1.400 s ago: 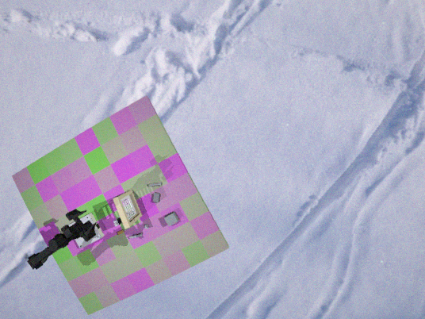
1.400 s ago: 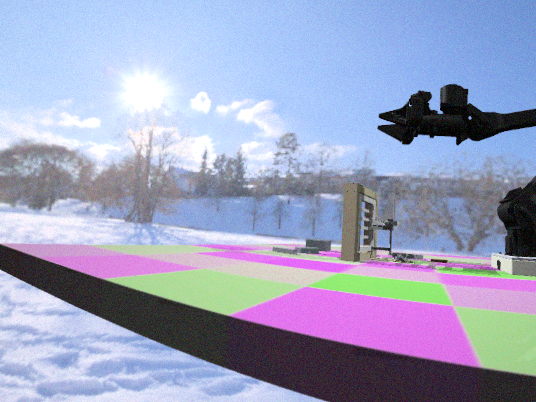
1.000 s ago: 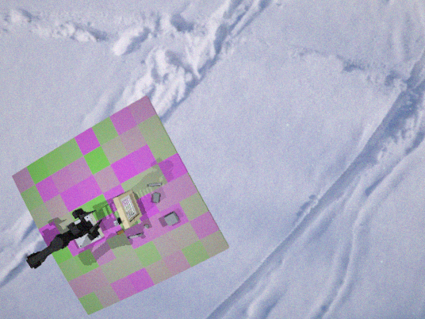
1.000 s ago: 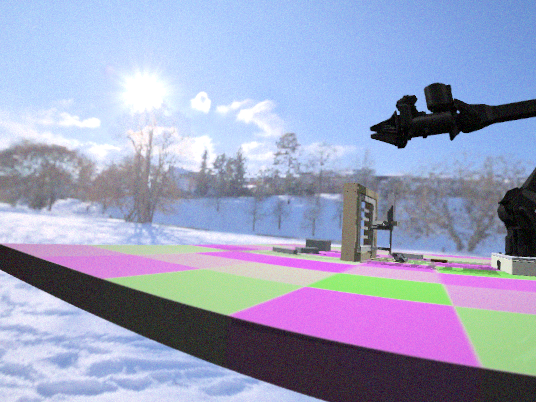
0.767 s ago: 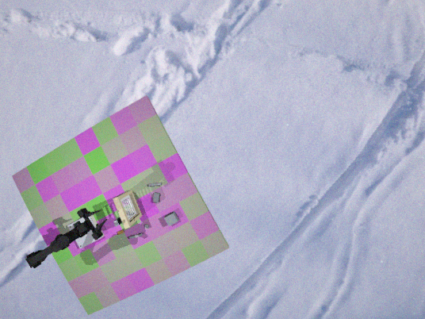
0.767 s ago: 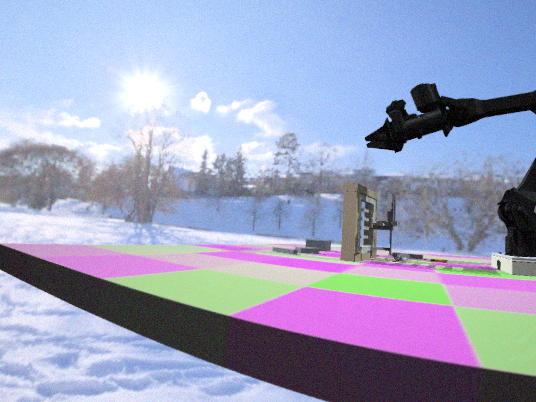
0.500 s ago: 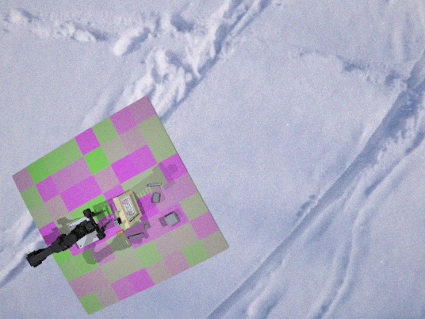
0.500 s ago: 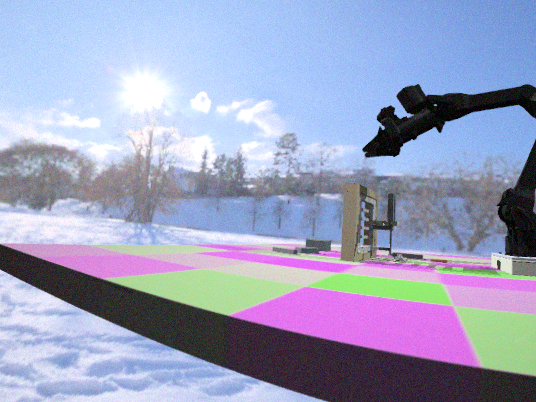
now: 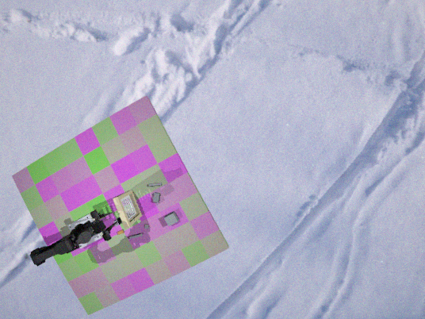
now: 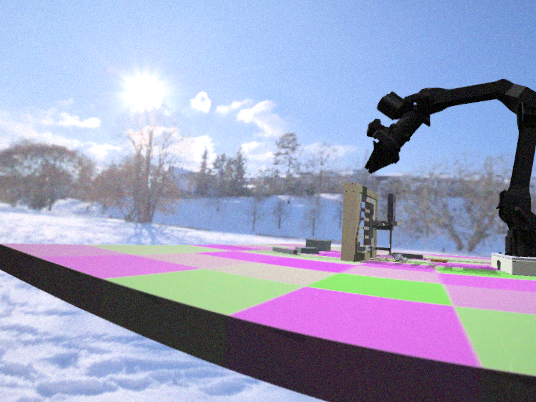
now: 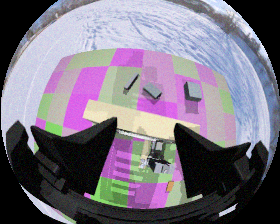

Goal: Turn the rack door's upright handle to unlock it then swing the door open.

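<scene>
The beige rack frame (image 9: pixel 135 201) (image 10: pixel 351 222) (image 11: pixel 140 119) stands upright on the table. Its slatted door (image 9: pixel 132 205) (image 10: pixel 370 220) appears to lie within the frame, closed as far as I can tell. The dark upright handle (image 9: pixel 119 220) (image 10: pixel 391 208) (image 11: pixel 158 145) stands off the door on the robot's side; its exact turn is unclear. My gripper (image 9: pixel 114 220) (image 10: pixel 369 170) (image 11: pixel 146 123) is partly open and empty, tilted downward. It hangs above the top of the frame and handle, touching neither. In the wrist view the handle shows below and between the fingertips.
Beyond the rack lie a larger grey block (image 9: pixel 171 218) (image 11: pixel 192 92), a smaller grey block (image 9: pixel 156 197) (image 11: pixel 152 91) and a thin grey bar (image 9: pixel 155 184) (image 11: pixel 131 82). A small orange block (image 9: pixel 120 232) (image 11: pixel 170 186) lies on the robot's side. A dark thin bar (image 9: pixel 135 235) lies beside the rack.
</scene>
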`<state>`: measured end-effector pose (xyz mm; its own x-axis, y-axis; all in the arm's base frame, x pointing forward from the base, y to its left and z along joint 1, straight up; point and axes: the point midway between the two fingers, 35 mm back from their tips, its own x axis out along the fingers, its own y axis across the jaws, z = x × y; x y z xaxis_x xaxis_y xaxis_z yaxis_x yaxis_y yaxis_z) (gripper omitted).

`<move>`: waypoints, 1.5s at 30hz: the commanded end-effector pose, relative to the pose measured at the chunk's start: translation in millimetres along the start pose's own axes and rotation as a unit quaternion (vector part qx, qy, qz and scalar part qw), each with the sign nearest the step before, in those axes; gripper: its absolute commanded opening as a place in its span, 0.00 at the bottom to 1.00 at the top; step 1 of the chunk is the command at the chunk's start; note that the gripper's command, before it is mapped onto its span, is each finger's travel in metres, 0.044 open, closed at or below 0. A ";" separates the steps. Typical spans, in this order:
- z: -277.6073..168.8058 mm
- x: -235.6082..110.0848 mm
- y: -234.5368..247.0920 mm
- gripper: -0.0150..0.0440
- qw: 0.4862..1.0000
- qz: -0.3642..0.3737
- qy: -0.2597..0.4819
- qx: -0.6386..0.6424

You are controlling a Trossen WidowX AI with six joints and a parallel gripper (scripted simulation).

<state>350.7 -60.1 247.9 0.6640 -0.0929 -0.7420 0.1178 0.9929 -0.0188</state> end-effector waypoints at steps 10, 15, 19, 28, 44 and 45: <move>-23.9 6.2 -23.3 0.75 0.988 -0.008 0.155 0.023; -33.9 4.7 -31.2 0.75 0.976 -0.008 0.214 0.034; -41.7 1.9 -37.1 0.75 0.964 -0.007 0.261 0.043; -53.5 -5.3 -45.9 0.75 0.940 -0.002 0.335 0.059; -65.2 11.3 -45.7 0.75 0.939 -0.004 0.338 0.058; -66.2 12.6 -45.7 0.75 0.939 -0.005 0.338 0.059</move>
<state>305.4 -101.6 201.7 0.0553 0.0093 -0.9984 0.2284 0.9733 0.0217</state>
